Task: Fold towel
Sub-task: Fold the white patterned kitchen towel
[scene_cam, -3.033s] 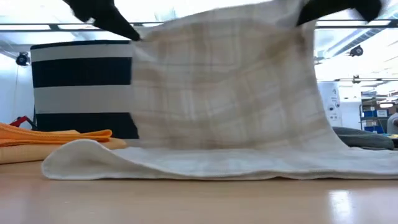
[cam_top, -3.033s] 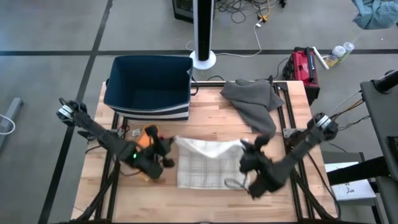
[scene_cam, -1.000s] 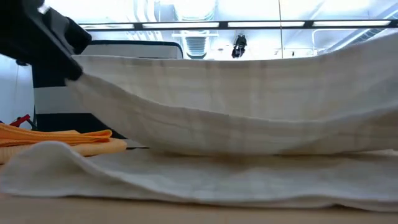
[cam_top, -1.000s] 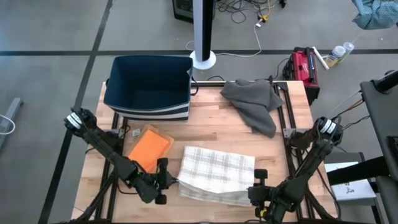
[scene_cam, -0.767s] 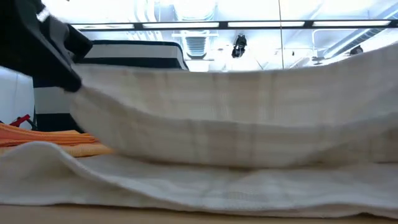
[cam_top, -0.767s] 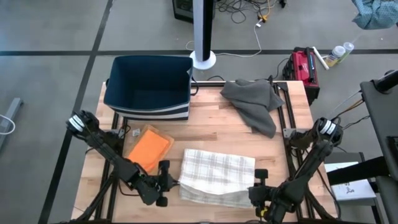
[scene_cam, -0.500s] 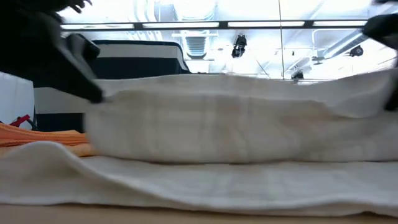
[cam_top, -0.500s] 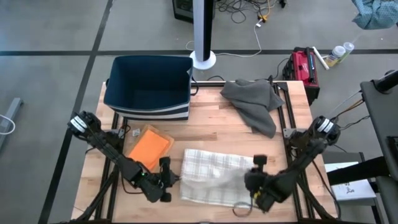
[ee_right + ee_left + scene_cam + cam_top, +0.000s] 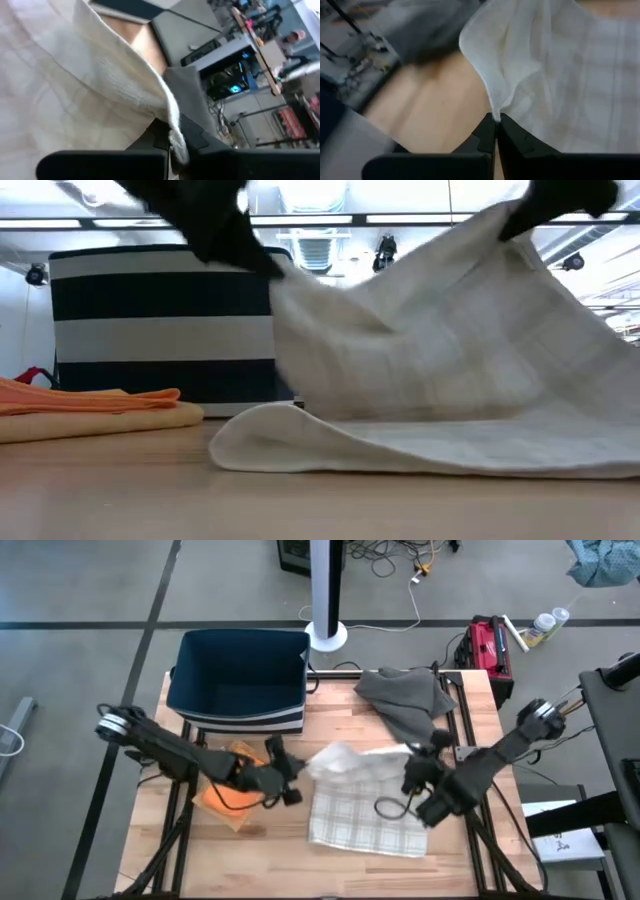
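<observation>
A white plaid towel (image 9: 365,815) lies at the middle of the wooden table (image 9: 330,735), its near part flat on the wood and its other edge raised (image 9: 430,380). My left gripper (image 9: 293,778) is shut on the raised edge's left corner, above the table. My right gripper (image 9: 412,768) is shut on the right corner, a little farther back. In the low view the towel climbs from the table to both grippers, the left gripper (image 9: 235,235) lower than the right gripper (image 9: 555,200). My left gripper pinches the towel's raised left corner (image 9: 495,114) between its two fingertips, slanting down from the table's left. The cloth fans out beyond the fingers, slack, and its lower part (image 9: 400,450) rests on the table. My right gripper pinches the towel's thick hemmed edge (image 9: 169,116) at the right corner between its two fingers, slanting down from the table's right. The cloth runs down from the hold, loose, onto the part that lies on the table.
A navy bin with white stripes (image 9: 240,680) stands at the far left. A folded orange cloth (image 9: 222,790) lies under my left arm. A crumpled grey cloth (image 9: 405,705) lies at the far right, just behind my right gripper. Bare wood shows along the near edge.
Both grippers, still shut on the towel's corners, have swung from the near edge toward the far edge. The held edge has travelled back over the towel, while the rest has stayed on the table with a fold at its near side.
</observation>
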{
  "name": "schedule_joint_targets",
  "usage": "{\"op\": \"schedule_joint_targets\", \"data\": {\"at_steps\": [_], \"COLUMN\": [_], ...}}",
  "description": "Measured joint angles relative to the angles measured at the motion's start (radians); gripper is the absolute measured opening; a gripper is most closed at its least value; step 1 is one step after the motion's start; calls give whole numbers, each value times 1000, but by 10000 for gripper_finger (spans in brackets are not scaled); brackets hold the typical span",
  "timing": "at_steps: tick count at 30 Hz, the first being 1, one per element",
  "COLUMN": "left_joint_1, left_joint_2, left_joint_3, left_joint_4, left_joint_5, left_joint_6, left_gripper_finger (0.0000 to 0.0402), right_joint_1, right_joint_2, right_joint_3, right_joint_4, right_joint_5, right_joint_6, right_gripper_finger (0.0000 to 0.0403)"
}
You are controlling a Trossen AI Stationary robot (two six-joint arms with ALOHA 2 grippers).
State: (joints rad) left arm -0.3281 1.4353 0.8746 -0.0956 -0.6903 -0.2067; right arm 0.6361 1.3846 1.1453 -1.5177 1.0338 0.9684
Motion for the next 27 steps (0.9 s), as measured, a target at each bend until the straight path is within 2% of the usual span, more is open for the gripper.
{"op": "schedule_joint_targets", "data": {"at_steps": [7, 11, 15, 17, 23, 27], "left_joint_1": [-13, -78, -135, -157, -250, -314], "left_joint_2": [-230, -287, -281, -265, -216, -139], "left_joint_3": [58, 48, 47, 47, 47, 47], "left_joint_4": [-152, -196, -245, -244, -236, -197], "left_joint_5": [-60, -61, -95, -99, -21, -6], "left_joint_6": [17, -21, -78, -103, -156, -189], "left_gripper_finger": [0, 0, 0, 0, 0, 0], "right_joint_1": [-53, -52, -52, -43, 30, 102], "right_joint_2": [-146, -151, -115, -96, -85, -81], "right_joint_3": [-5, -13, -16, -17, -19, -38], "right_joint_4": [57, 225, 388, 403, 393, 394], "right_joint_5": [28, 33, 2, -47, -175, -227], "right_joint_6": [10, -145, -326, -368, -321, -260], "right_gripper_finger": [2, 2, 2, 2, 2, 2]}}
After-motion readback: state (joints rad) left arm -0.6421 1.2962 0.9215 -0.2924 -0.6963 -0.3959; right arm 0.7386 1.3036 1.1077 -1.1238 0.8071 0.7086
